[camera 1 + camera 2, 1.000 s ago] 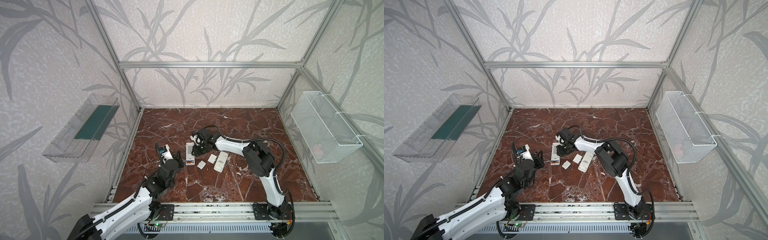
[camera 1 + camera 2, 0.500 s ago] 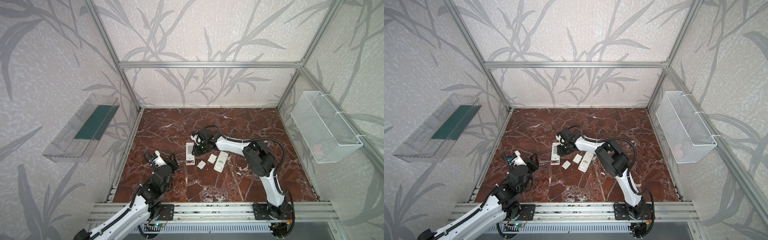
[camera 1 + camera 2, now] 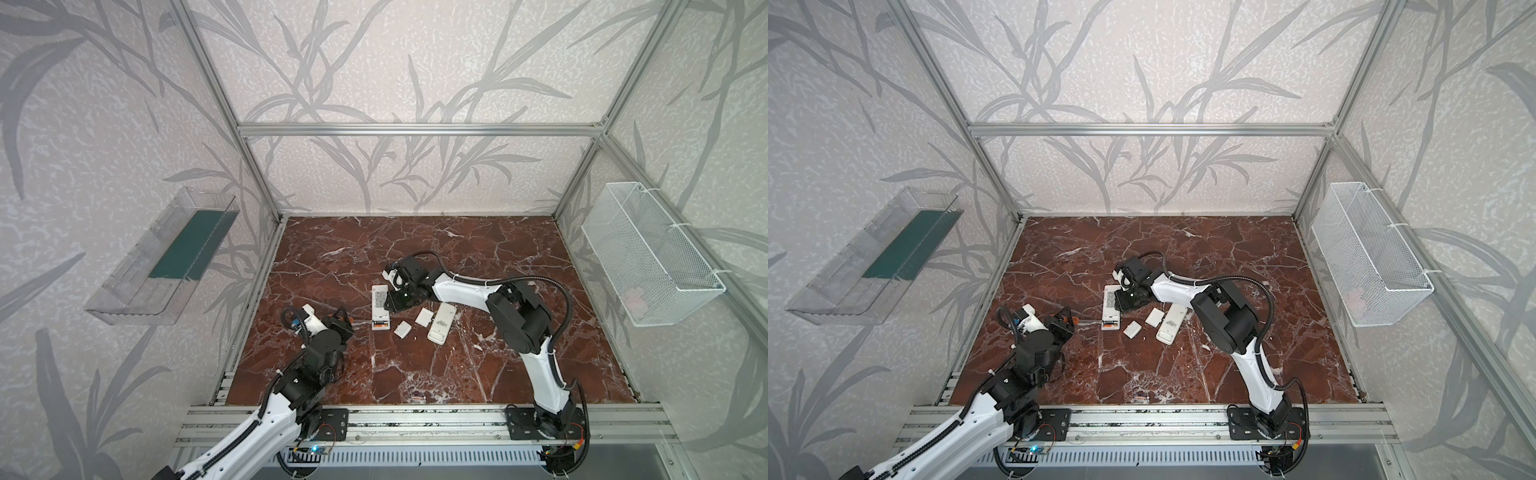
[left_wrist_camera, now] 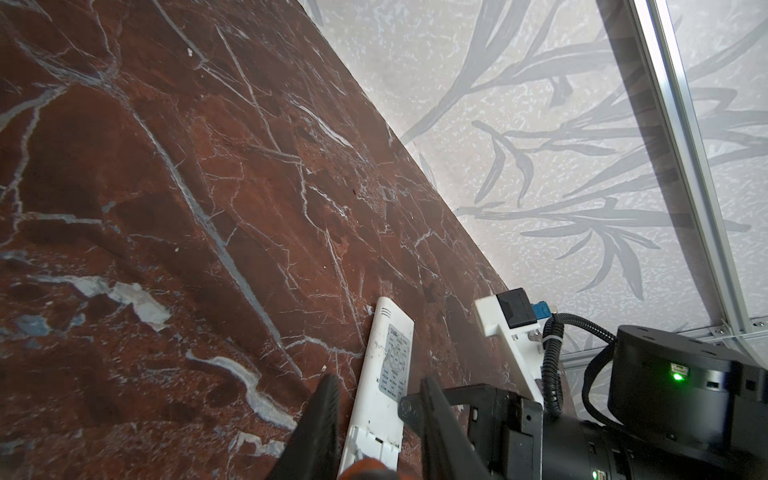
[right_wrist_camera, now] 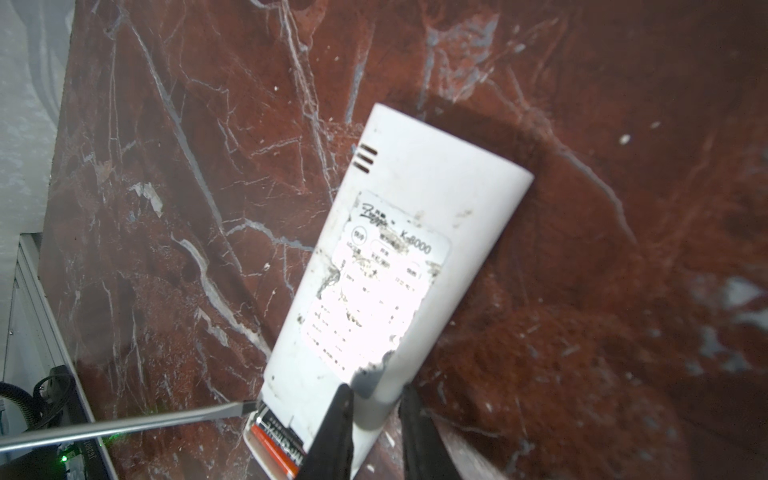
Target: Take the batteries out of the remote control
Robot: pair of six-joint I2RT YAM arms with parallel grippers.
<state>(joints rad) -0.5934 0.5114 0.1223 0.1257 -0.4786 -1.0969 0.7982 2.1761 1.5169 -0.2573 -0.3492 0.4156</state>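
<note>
Right gripper [image 5: 376,390] part open at the long side edge of the white plastic slab-shaped remote control [image 5: 395,249], which lies back face up on the red-brown veined marble tabletop [image 5: 166,208]; judged preparing a hold-down, so the body cannot slide or tip while being prised

Fingers set just past the open battery bay, leaving the bay uncovered

Two batteries [image 5: 278,440] seated side by side in that bay, right by the right fingers [image 5: 332,432]: one orange-and-black, one darker beside it; neither lifted out yet

Left gripper [image 4: 378,380] closed round the orange handle of the long steel-shafted flat-blade screwdriver [image 5: 124,427]; handle only partly seen at the wrist view's edge

Blade tip held low, nearly flat to the marble, at the bay's outer corner next to the darker cell; judged a lever position for getting under a cell end

Risk judged: tip slipping off the rim, or a cell popping free and rolling

Second white remote [image 3: 441,322] and two small flat white covers [image 3: 402,330] just beside the right forearm, apart from the work
</note>
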